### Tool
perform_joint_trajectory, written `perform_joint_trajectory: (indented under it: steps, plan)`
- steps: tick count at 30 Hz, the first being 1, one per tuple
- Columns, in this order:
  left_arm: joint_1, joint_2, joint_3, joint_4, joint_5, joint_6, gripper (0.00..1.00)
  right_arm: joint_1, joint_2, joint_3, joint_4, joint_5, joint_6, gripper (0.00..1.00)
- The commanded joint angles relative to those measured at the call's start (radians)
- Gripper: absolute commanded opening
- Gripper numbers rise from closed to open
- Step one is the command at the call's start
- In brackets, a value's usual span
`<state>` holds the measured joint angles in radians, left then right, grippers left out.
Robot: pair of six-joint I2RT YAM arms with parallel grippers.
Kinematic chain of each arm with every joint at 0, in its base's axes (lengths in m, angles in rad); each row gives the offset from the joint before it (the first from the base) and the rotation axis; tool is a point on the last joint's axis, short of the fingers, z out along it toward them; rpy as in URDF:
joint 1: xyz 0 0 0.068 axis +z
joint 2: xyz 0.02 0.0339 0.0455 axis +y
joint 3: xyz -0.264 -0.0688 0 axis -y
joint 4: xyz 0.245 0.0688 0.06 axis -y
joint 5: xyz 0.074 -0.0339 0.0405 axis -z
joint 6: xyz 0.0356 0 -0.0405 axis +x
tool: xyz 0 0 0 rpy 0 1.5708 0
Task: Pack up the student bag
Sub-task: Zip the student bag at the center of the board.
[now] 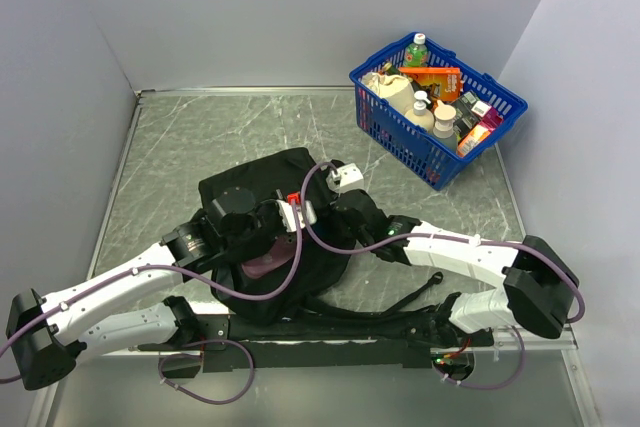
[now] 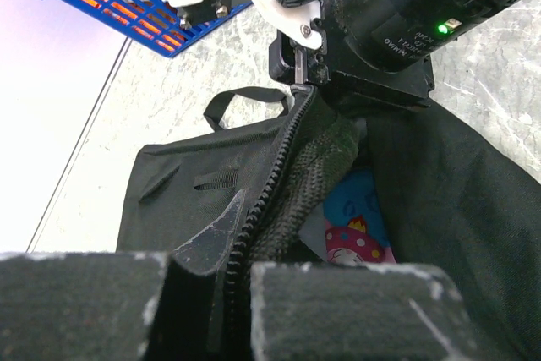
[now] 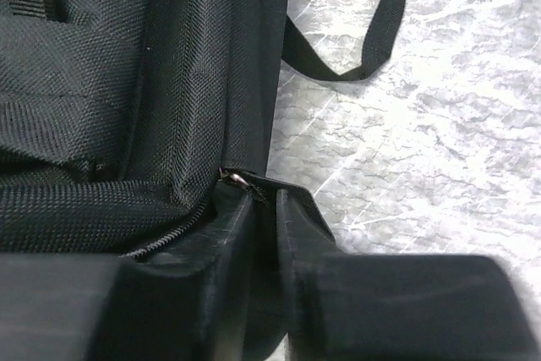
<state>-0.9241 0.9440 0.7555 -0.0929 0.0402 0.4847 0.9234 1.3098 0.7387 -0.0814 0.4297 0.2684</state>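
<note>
**Both grippers on the backpack's zip**

The student bag (image 1: 258, 175), a soft black fabric backpack, lies flat on the grey marbled table (image 1: 200, 137), at the middle of the near half and just in front of the two arm bases. Its long straps (image 1: 400, 299) trail to the right along the near edge. The main compartment is partly unzipped. In the left wrist view the zip teeth (image 2: 270, 175) run up the open edge, and a pink-and-blue printed item (image 2: 359, 230) shows inside the gap. The small top loop (image 2: 245, 97) rests on the table at the far end of the bag.

The left gripper (image 2: 211, 272) is closed on the bag, with its two pads pinching the fabric edge beside the zip at the near end of the opening. The right gripper (image 3: 266, 200) reaches in from the other side and meets the bag at the upper end of the zip. Its fingers stand almost together around the small metal zipper pull (image 3: 239, 179), which sits right at their tips.

A blue plastic mesh basket (image 1: 400, 142) stands well apart in the far right corner of the table. It holds bottles, one green with a white cap (image 1: 417, 47), and an orange box (image 1: 435, 77)
</note>
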Motion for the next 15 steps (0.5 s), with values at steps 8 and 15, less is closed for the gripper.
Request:
perform_joint_trajectory:
  steps: [8, 15]
  plan:
    - [0.005, -0.039, 0.019, 0.068, 0.032, -0.008, 0.06, -0.041, -0.145, 0.021, -0.021, -0.049, 0.081, 0.00]
    - [0.011, -0.042, 0.073, -0.094, 0.294, 0.038, 0.77, -0.253, -0.213, 0.040, -0.055, -0.417, 0.180, 0.00]
